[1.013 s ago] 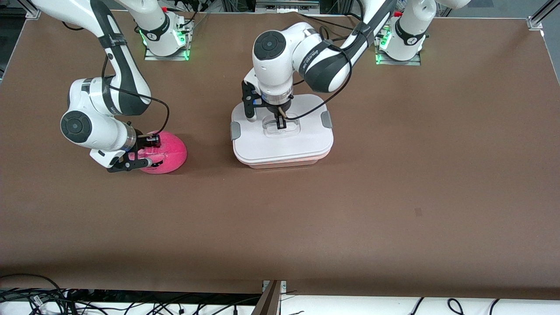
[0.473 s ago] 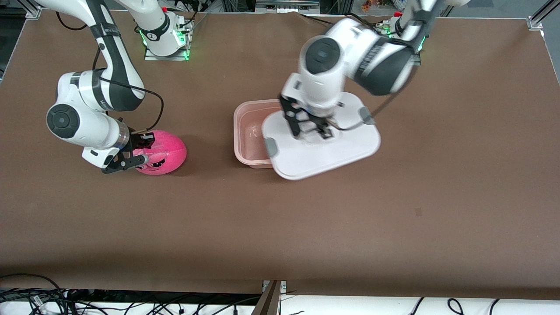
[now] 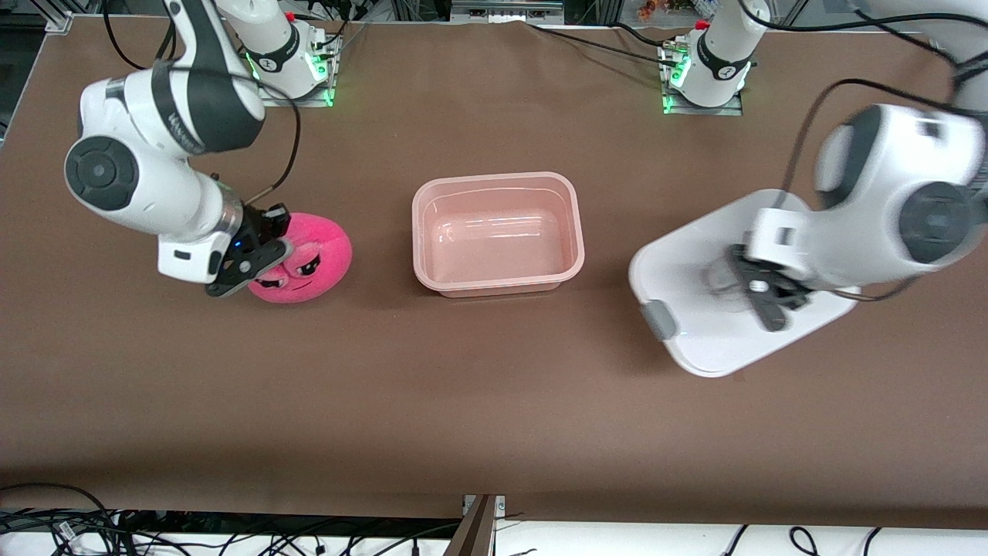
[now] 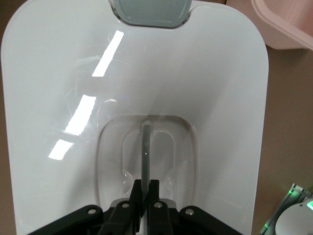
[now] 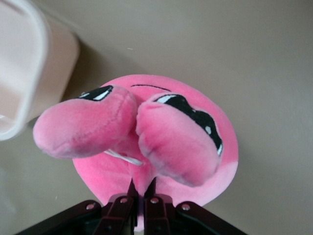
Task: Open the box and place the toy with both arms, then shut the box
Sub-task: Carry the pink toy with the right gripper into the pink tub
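The box tub [image 3: 573,232] stands open in the middle of the table, pale pink and empty. My left gripper [image 3: 760,297] is shut on the clear handle [image 4: 145,144] of the white lid [image 3: 695,262]. It holds the lid tilted over the table toward the left arm's end, clear of the tub. One grey clip [image 4: 150,10] shows in the left wrist view. My right gripper [image 3: 258,249] is shut on the magenta toy [image 3: 312,259], pinching its plush [image 5: 146,132] high over the table toward the right arm's end. The tub's corner [image 5: 29,63] shows beside the toy.
The brown table [image 3: 494,401] is bare nearer the front camera. The arm bases [image 3: 289,62] stand along the table's edge farthest from that camera. A corner of the tub [image 4: 288,24] shows in the left wrist view.
My left gripper lifted the lid off the tub and carried it toward the left arm's end. My right gripper rose with the toy and shifted it slightly toward the tub.
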Controlling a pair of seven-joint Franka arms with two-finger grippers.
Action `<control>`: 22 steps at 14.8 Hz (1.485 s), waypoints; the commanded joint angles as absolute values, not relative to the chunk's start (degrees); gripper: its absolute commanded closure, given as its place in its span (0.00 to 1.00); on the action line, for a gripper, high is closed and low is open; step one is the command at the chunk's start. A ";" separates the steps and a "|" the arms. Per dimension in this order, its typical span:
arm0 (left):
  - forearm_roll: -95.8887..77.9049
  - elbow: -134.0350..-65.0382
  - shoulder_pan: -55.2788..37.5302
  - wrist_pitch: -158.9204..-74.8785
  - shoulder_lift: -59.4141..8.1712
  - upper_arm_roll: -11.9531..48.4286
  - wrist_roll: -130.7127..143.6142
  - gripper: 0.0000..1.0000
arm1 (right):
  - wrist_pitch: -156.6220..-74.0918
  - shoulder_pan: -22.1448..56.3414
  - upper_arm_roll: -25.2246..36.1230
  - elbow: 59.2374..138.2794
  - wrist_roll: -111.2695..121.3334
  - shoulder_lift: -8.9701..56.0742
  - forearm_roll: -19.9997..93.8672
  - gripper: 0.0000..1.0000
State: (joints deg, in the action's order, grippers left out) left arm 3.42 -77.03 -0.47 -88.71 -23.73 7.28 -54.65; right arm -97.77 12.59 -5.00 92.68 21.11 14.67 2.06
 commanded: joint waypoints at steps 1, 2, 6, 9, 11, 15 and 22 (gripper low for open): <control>6.49 -75.32 3.67 -86.48 -23.29 7.29 -63.43 1.00 | -92.91 17.73 -5.54 85.71 25.91 15.82 1.14 1.00; 7.03 -75.32 5.69 -86.48 -23.38 7.21 -65.63 1.00 | -92.73 20.36 -5.54 84.13 27.49 15.82 1.06 1.00; 6.77 -75.32 11.68 -86.75 -24.26 7.29 -72.58 1.00 | -93.25 30.39 -5.63 79.20 31.19 17.57 0.88 1.00; 6.68 -75.32 11.95 -86.84 -24.43 7.29 -73.39 1.00 | -93.34 36.28 -5.62 77.96 35.93 19.95 0.88 1.00; 6.85 -75.32 11.60 -86.84 -24.43 7.38 -73.39 1.00 | -94.04 38.66 -5.63 77.96 38.40 21.35 0.01 1.00; 6.86 -75.32 11.43 -86.84 -24.43 7.47 -73.39 1.00 | -94.48 41.48 -5.62 77.96 38.41 24.51 -3.85 1.00; 6.86 -75.67 11.51 -86.92 -24.43 7.47 -73.48 1.00 | -99.57 42.36 -5.54 77.96 37.88 29.43 -7.29 1.00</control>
